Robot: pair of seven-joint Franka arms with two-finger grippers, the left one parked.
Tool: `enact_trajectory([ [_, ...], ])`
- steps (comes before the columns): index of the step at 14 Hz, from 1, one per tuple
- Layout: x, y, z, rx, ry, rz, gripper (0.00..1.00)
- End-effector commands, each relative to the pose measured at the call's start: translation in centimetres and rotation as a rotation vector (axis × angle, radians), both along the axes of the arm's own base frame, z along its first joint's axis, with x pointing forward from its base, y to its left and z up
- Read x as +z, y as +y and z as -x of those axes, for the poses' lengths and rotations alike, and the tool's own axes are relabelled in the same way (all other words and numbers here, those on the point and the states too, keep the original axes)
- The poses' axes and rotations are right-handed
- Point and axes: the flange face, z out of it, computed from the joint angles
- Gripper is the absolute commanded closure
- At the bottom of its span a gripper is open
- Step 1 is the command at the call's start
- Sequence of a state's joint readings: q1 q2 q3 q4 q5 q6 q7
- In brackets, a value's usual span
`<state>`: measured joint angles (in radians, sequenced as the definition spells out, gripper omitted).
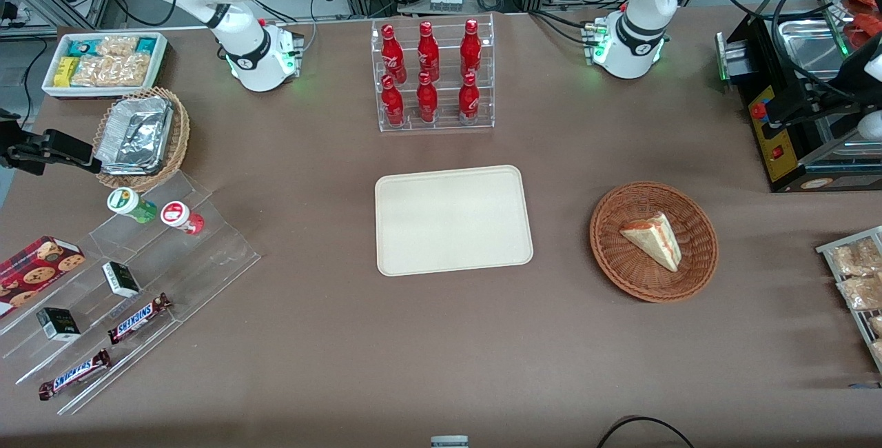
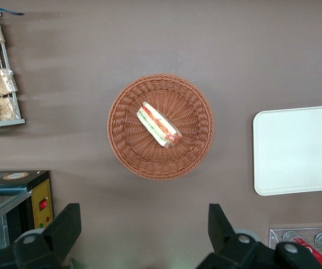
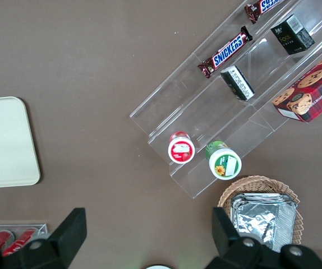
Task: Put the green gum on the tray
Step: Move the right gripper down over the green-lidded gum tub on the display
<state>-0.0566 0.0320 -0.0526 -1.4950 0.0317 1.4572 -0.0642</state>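
Front view: green gum (image 1: 128, 203) is lying on the clear stepped rack (image 1: 148, 265), tray (image 1: 453, 220) is sitting bare.
Right wrist view: pincer (image 3: 147, 235) is hanging spread wide, empty, high over the gum. Approach step; next calls for descending onto it.

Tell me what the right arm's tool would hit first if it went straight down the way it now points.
Probably bare brown tablecloth. The tool, fingers spread, points down near the red gum and green gum on the acrylic stand; depth is uncertain. The tray lies aside.
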Motion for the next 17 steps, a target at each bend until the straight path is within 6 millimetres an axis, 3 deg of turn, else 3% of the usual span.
enact_trajectory([
  [1, 0.6, -0.4, 1.0, -0.017, 0.022, 0.010, 0.01],
  [3, 0.1, -0.4, 1.0, -0.008, 0.034, 0.007, 0.01],
  [7, -4.3, -2.6, 3.0, 0.004, 0.046, -0.018, 0.01],
  [12, -10.9, -5.5, 7.0, 0.251, -0.064, -0.021, 0.01],
  [17, -15.8, -7.6, 7.7, 0.565, -0.124, 0.000, 0.01],
])
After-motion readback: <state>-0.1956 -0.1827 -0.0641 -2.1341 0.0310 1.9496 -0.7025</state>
